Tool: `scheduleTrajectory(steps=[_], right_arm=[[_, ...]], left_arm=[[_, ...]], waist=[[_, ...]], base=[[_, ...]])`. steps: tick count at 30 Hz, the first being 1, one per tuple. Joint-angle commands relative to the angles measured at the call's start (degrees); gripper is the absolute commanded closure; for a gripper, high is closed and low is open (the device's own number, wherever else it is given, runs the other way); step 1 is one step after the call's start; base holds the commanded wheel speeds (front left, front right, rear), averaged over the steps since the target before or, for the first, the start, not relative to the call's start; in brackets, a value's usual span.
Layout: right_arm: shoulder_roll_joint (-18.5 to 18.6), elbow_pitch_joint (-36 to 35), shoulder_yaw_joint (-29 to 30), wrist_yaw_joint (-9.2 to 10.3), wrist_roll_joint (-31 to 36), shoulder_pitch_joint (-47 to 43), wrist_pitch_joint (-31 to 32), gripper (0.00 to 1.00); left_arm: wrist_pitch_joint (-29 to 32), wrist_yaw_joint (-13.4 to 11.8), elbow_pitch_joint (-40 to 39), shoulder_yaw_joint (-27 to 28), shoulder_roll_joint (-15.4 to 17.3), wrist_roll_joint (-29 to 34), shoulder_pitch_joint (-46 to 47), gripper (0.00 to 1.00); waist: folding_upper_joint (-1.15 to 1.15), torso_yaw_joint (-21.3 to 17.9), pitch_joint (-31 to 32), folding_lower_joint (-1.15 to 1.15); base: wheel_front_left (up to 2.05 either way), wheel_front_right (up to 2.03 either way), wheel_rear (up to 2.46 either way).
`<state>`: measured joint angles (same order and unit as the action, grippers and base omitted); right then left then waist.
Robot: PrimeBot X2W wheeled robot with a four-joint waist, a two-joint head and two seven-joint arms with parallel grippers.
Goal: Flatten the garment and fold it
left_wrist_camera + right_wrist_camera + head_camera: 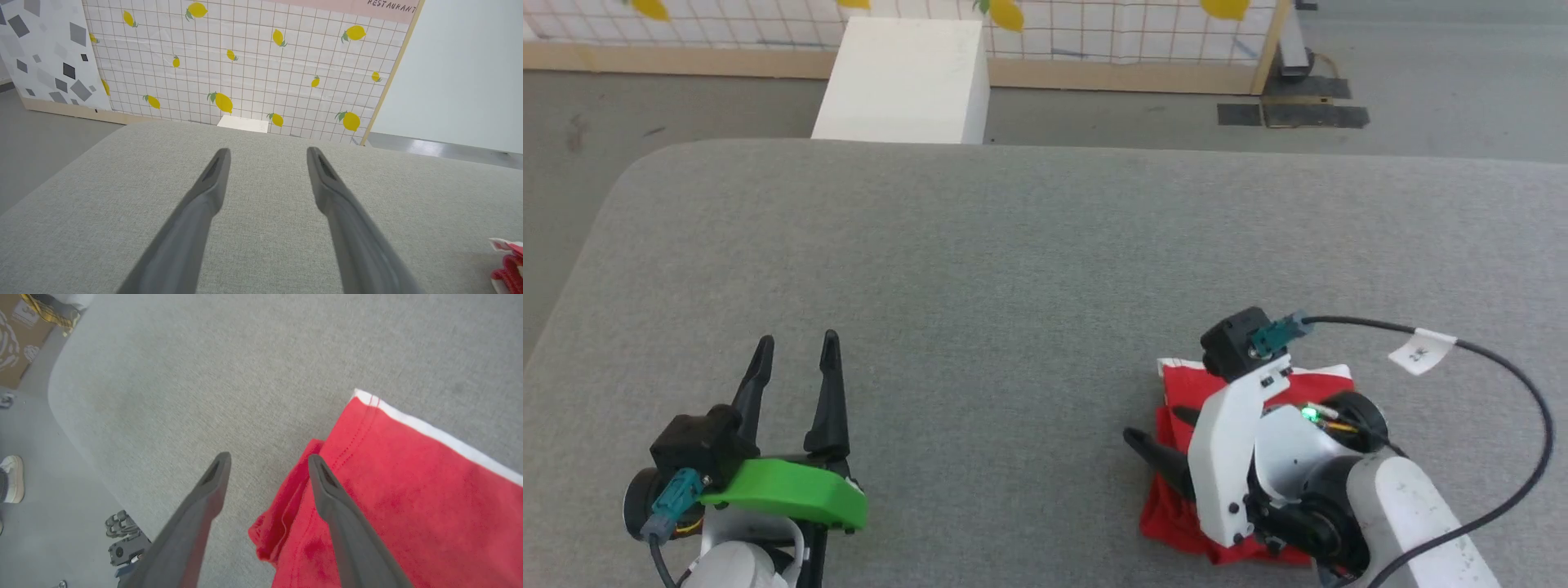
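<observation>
**Garment folded small at lower right; both grippers wide**

Head view: the garment (1168, 514) lay as a compact red packet on the grey padded surface (1013, 245), in the lower right of the frame and partly under my right arm. The right gripper (1153, 425) pointed left across the packet's left edge with its fingers spread and no cloth between them. The left gripper (798, 339) sat at lower left, well apart from the cloth, fingers wide and holding nothing.

Left wrist view: the left gripper (267, 152) stood wide over bare grey surface (265, 228). A scrap of the garment (508, 261) showed at the lower right edge.

Right wrist view: the right gripper (267, 457) was spread. One finger hung over the garment (408, 498) and the other over bare grey surface (204, 375). A white stripe (429, 435) ran along the packet's far edge. At its near corner a loose lip of red poked out from under the top layer.

I judged the folding to be at its last step. The next move called for lifting the right arm straight off without snagging that lip, or pressing the lip flat first.
</observation>
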<state>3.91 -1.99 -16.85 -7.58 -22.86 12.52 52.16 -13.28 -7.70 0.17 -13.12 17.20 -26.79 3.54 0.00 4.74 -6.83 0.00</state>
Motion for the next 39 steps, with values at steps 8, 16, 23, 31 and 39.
scheduleTrajectory(steps=[8,16,23,31,39], right_arm=[[2.0,-7.5,11.2,0.09,5.5,-2.4,-4.0,0.00],[1.6,-1.1,17.4,0.09,13.5,-9.4,-4.9,0.00],[0.8,7.1,16.2,0.09,16.2,-9.6,-6.4,0.00],[0.7,13.4,15.4,0.09,16.7,-7.3,-7.9,0.97],[5.4,13.2,6.5,0.09,13.1,-1.3,-7.8,1.00]], left_arm=[[-0.4,-0.4,-0.3,-0.2,0.5,0.1,0.1,0.00],[-0.4,-0.2,-0.1,-1.0,0.3,-0.1,0.4,0.00],[-0.4,-0.1,0.0,-1.4,0.3,-0.3,0.7,0.00],[-0.5,-0.3,0.1,-1.2,0.6,-0.5,0.4,0.00],[-0.9,-1.6,-2.5,0.1,1.0,-0.5,-0.7,0.00]], waist=[[0.00,-4.2,1.4,0.00],[0.00,-4.5,0.5,0.00],[0.00,-3.3,0.0,0.00],[0.00,-3.3,0.0,0.00],[0.00,-12.3,-1.9,0.00]], base=[[0.00,0.00,0.00],[0.00,0.00,0.00],[0.00,0.00,0.00],[0.00,0.00,0.00],[0.00,0.00,0.00]])
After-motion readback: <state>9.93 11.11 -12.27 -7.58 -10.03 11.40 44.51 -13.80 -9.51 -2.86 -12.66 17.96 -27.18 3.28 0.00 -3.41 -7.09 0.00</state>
